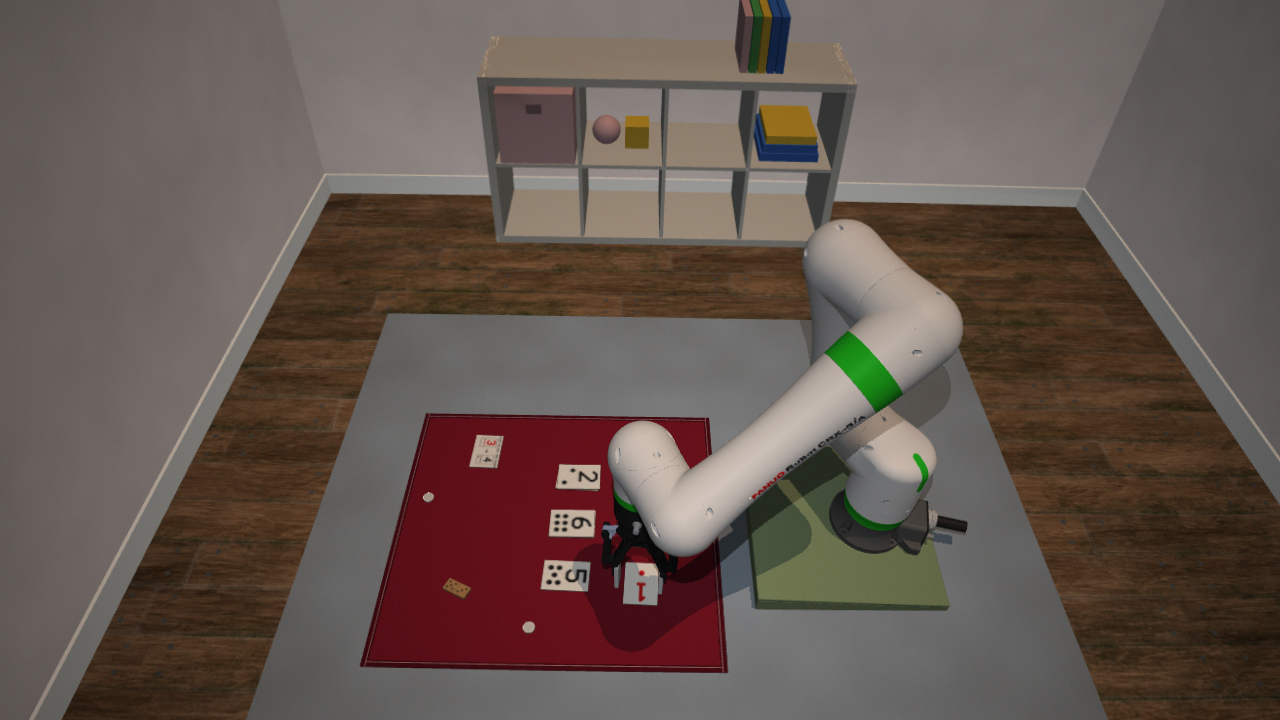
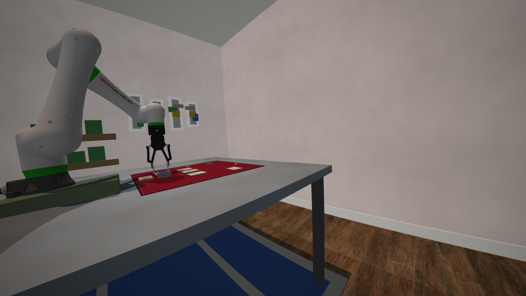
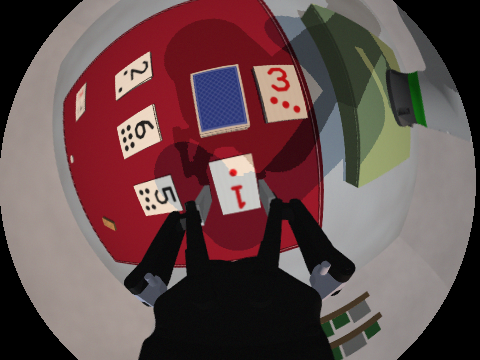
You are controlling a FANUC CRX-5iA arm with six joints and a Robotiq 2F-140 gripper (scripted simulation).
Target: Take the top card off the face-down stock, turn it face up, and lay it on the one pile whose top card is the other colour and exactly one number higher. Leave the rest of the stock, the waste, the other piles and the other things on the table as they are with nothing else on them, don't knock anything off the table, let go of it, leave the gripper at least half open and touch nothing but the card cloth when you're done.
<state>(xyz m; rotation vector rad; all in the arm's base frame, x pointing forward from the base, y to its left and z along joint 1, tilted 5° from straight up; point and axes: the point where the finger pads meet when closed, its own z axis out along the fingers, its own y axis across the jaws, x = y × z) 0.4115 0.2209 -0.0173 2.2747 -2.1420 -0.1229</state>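
Bending over the red cloth (image 1: 483, 537) (image 2: 217, 170) (image 3: 100, 175), the white arm (image 1: 805, 411) (image 2: 114, 91) (image 3: 445, 105) is pointing its half-open gripper (image 1: 639, 580) (image 2: 161, 172) (image 3: 234, 190) downward, fingers flanking the red 1 card (image 1: 640, 583) (image 3: 235, 185).

Six (image 1: 571, 522) (image 3: 139, 131) between two (image 1: 578, 477) (image 3: 134, 76) and five (image 1: 565, 575) (image 3: 158, 195)
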